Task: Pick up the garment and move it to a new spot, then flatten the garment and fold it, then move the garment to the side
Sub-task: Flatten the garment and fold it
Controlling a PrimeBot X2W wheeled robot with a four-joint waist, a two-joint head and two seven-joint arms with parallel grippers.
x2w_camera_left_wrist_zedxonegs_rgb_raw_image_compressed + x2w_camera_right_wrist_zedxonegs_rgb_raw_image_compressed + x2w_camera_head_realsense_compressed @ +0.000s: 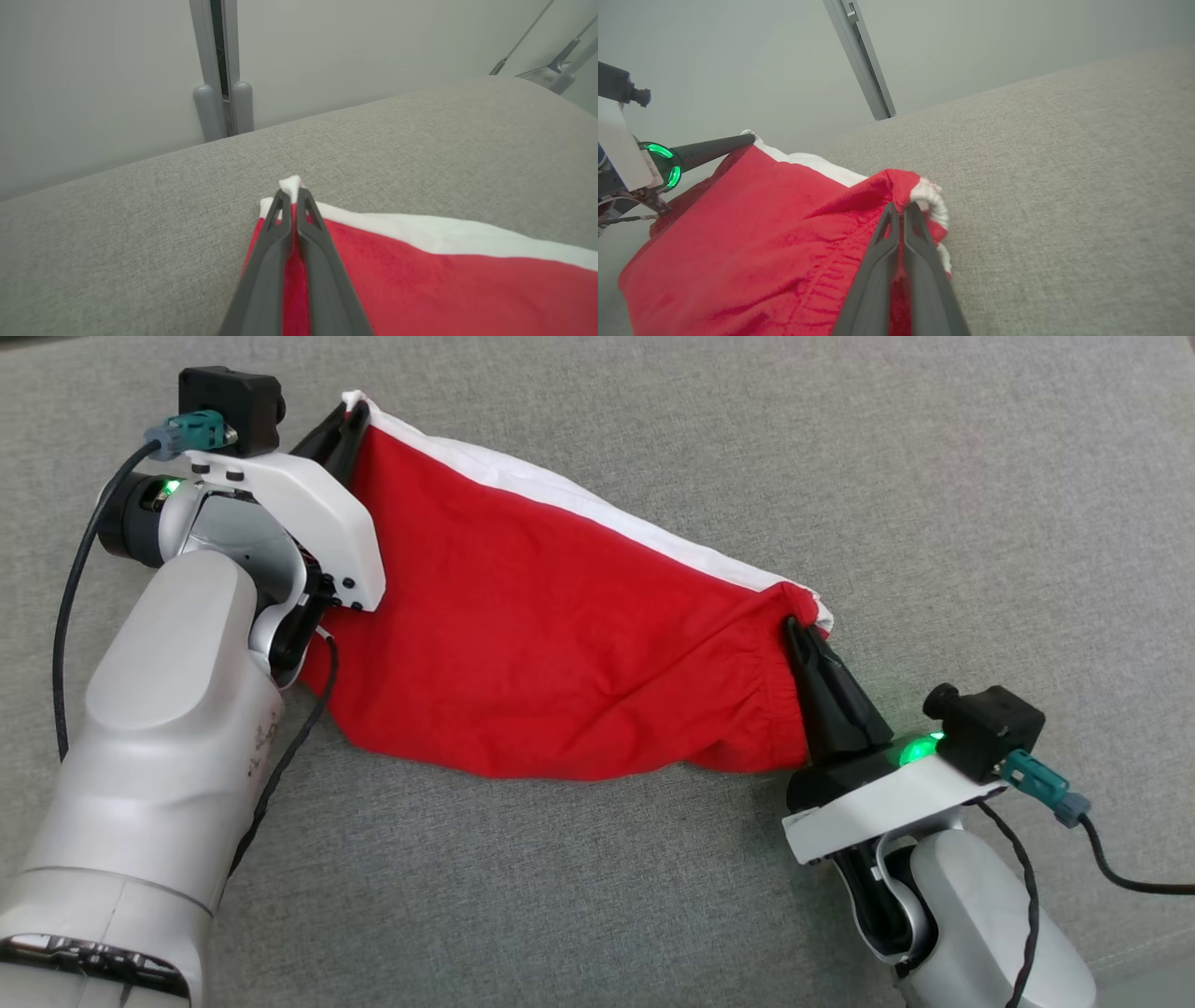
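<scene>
Garment held at two corners, seen from the head and both wrist cameras.

**Writing.** A small dark marking (266, 747) on the pale left forearm (168, 728) is too small to read. The garment carries no legible label or brand.

**Garment.** The red garment (551, 644), with a white band (597, 509) along its far edge, is spread between the two arms over a grey fabric-covered surface (653, 896). It runs from the upper left of the head view to the right of centre. Whether its lower edge rests on the surface cannot be told.

**Left jaws.** They are closed tight on the garment's far-left corner. In the left wrist view the dark fingers (266, 270) lie almost parallel with red cloth pinched between them, and a white tip (292, 184) pokes out past their ends.

**Right jaws.** They are closed fully on the gathered, elasticated corner at the garment's right end. In the right wrist view the fingers (878, 270) meet over bunched red cloth, just beside the gathered end of the white band.

**Lights.** Green lights glow at the left wrist (171, 485) and right wrist (920, 749).
</scene>
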